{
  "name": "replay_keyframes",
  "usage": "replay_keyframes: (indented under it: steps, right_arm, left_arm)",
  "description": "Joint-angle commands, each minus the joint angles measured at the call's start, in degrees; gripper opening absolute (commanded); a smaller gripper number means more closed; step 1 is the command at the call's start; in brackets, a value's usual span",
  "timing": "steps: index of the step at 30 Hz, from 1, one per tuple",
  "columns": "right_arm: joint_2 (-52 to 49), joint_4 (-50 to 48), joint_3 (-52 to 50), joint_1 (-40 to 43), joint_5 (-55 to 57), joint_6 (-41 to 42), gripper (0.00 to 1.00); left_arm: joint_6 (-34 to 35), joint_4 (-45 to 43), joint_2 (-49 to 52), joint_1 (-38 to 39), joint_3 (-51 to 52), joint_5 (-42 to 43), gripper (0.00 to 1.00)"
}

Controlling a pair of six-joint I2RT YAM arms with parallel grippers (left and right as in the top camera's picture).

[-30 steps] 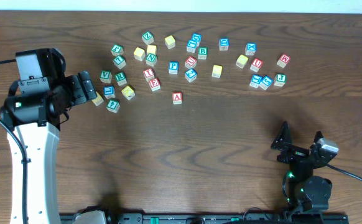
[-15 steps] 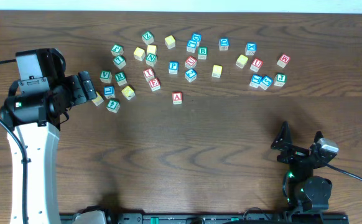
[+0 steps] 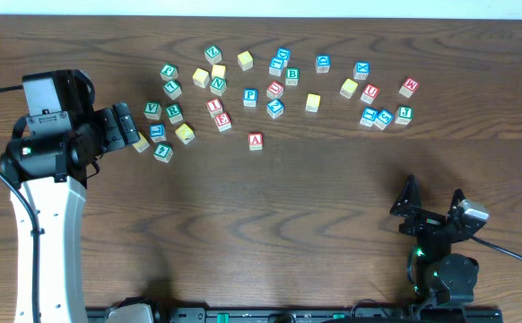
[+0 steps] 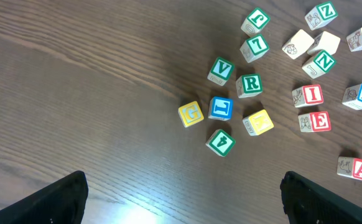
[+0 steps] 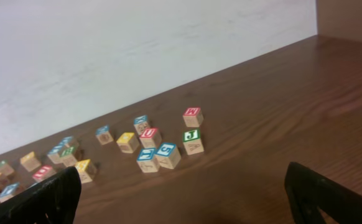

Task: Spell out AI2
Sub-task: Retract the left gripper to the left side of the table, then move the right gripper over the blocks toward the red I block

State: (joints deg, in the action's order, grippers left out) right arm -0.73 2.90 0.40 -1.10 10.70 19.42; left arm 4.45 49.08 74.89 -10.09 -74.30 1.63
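Both arms are empty. The left gripper (image 3: 128, 128) hangs with its fingers spread wide near the table's left edge, just beside a small knot of cubes. The right gripper (image 3: 433, 199) is also spread, near the right corner at the robot's edge and well apart from everything.

The A cube (image 3: 256, 140) stands alone, nearer the table's middle than the rest, so I'd take it first: there is free wood on every side for a straight drop. The I cube (image 3: 213, 106) is harder, since the E cube (image 3: 222, 120) crowds one corner. I'd bring the fingers down on the faces turned away from the E cube.

I can't read the 2 from here. A blue-faced cube (image 3: 275, 108) near the P cube (image 3: 250, 95) may be it, so check before gripping.
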Motion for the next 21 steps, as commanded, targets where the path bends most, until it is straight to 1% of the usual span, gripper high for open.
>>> replay_keyframes:
  steps: [1, 3, 5, 8, 12, 18, 21]
  right_arm:
    - [0.2, -1.7, -0.1, -0.3, -0.9, 2.3, 0.99]
    - [0.2, -5.4, -0.1, -0.3, -4.7, 1.3, 0.99]
    - [0.2, -7.3, -0.1, -0.3, -9.7, -3.7, 0.99]
    - [-0.5, -4.6, 1.3, -0.3, -11.5, -4.7, 0.99]
    - [-4.6, -0.1, 6.5, -0.3, -11.7, -5.0, 0.99]
    - [-18.6, 9.4, 21.9, -0.3, -14.9, -7.5, 0.99]
    - [-29.0, 16.4, 32.5, -0.3, -15.5, -8.8, 0.99]
  left_arm:
    - [-0.3, 0.2, 0.3, -0.2, -0.2, 0.7, 0.98]
    - [-0.3, 0.2, 0.3, -0.2, -0.2, 0.7, 0.98]
    - [-0.3, 0.2, 0.3, -0.2, -0.2, 0.7, 0.97]
    - [-0.3, 0.2, 0.3, -0.2, -0.2, 0.7, 0.98]
    - [-0.3, 0.2, 0.3, -0.2, -0.2, 0.7, 0.98]
    - [-0.3, 0.2, 0.3, -0.2, -0.2, 0.7, 0.98]
    - [-0.3, 0.2, 0.3, -0.2, -0.2, 0.7, 0.98]
